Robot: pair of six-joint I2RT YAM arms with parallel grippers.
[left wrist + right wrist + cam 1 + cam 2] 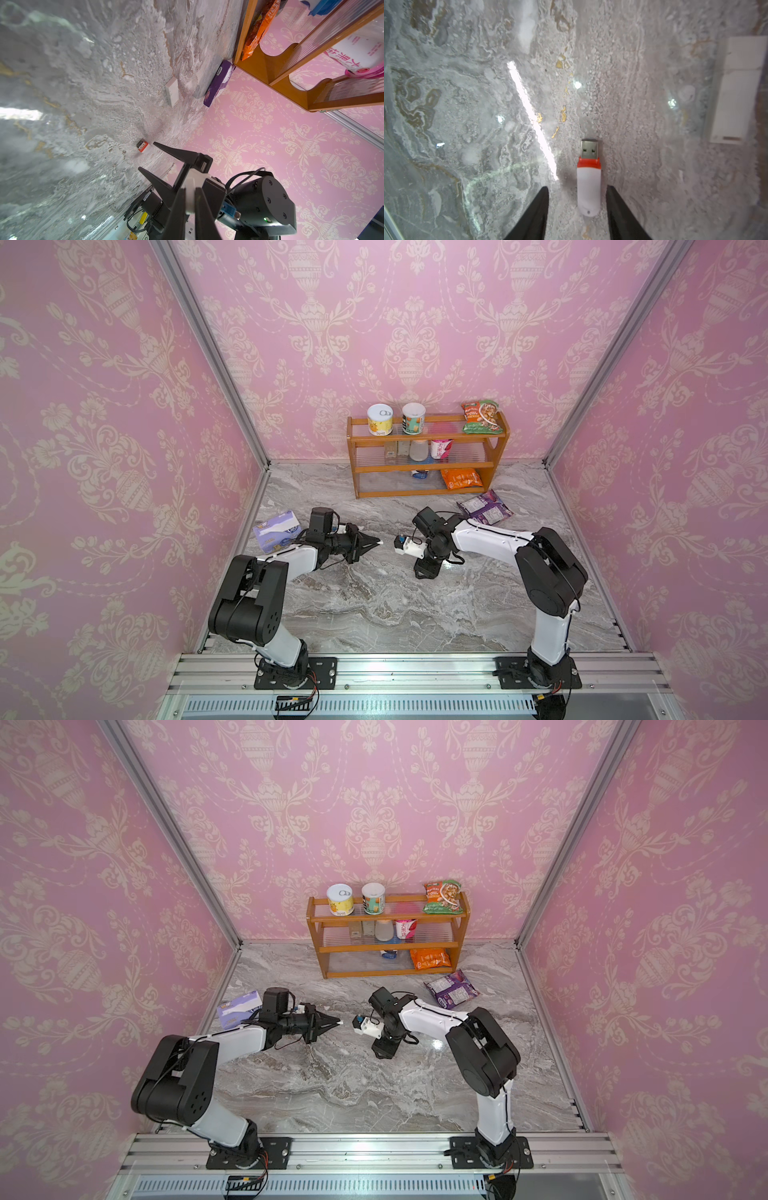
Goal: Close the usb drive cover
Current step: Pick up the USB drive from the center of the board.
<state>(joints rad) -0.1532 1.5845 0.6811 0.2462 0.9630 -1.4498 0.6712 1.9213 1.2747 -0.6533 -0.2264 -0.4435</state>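
The usb drive [588, 187] lies flat on the marble table: white body, orange collar, bare metal plug pointing away from the wrist. My right gripper [577, 187] points down over it and is open. Its fingers [542, 199] stand on either side of the white body with a gap on both sides. The left wrist view shows the drive's orange end [143, 146] beside those fingers. My left gripper [376, 545] hovers to the left of the right one, shut on the small white cover [190, 203]. The drive is hidden under the right gripper in both top views.
A flat white block [737, 89] lies on the table beside the drive. A wooden shelf [428, 489] with cans and snack bags stands at the back. A purple packet [485, 508] lies in front of it, and a tissue pack [276, 531] sits at the left.
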